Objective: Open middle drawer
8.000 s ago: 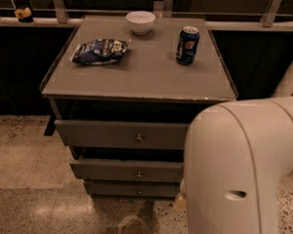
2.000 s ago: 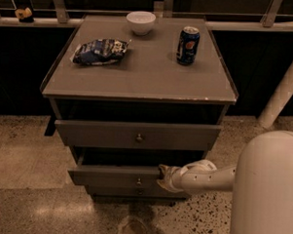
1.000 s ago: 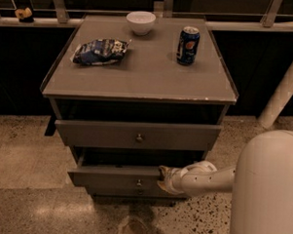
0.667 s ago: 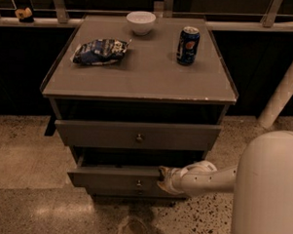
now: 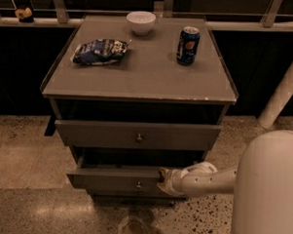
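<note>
The grey cabinet (image 5: pixel 138 84) has stacked flat-fronted drawers. The middle drawer (image 5: pixel 109 180), with a small round knob (image 5: pixel 138 185), stands pulled out a little further than the top drawer (image 5: pixel 136 134), with a dark gap behind its front. My gripper (image 5: pixel 164 179) is at the top edge of the middle drawer's front, just right of the knob, on the end of my white forearm (image 5: pixel 207 179) that reaches in from the right. The lowest drawer is mostly hidden under the middle one.
On the cabinet top are a white bowl (image 5: pixel 140 22), a blue soda can (image 5: pixel 188 45) and a blue chip bag (image 5: pixel 99 51). My white body (image 5: pixel 267 192) fills the lower right. A white post (image 5: pixel 284 86) stands at right. Speckled floor lies in front.
Since 8 s ago my arm has come down to the middle drawer, which has slid out toward me. Over the last two seconds the drawer has slid out slightly further.
</note>
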`<state>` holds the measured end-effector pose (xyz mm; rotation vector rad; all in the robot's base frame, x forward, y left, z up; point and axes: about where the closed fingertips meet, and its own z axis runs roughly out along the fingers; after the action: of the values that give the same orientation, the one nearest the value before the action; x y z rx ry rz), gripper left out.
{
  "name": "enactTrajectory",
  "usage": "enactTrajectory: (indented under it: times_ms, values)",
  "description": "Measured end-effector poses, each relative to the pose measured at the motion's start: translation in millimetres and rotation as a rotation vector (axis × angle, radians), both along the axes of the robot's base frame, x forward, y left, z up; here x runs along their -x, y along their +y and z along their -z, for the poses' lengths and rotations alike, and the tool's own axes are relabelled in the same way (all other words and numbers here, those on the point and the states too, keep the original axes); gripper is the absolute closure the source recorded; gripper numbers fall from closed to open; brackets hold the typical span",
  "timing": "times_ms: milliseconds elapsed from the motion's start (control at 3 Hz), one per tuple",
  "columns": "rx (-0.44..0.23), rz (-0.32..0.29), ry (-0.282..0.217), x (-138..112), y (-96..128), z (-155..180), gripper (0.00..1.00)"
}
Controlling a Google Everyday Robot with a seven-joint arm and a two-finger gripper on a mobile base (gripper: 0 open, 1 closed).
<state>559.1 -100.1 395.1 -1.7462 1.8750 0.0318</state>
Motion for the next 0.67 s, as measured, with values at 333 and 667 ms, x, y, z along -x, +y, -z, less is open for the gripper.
enactTrajectory:
  times_ms: [333,667]
  values:
    - [0.015,-0.017,-0.002,4.9,-2.9,3.1,1.00]
    - [0.015,-0.017,-0.001,4.7,-1.1,1.5,1.00]
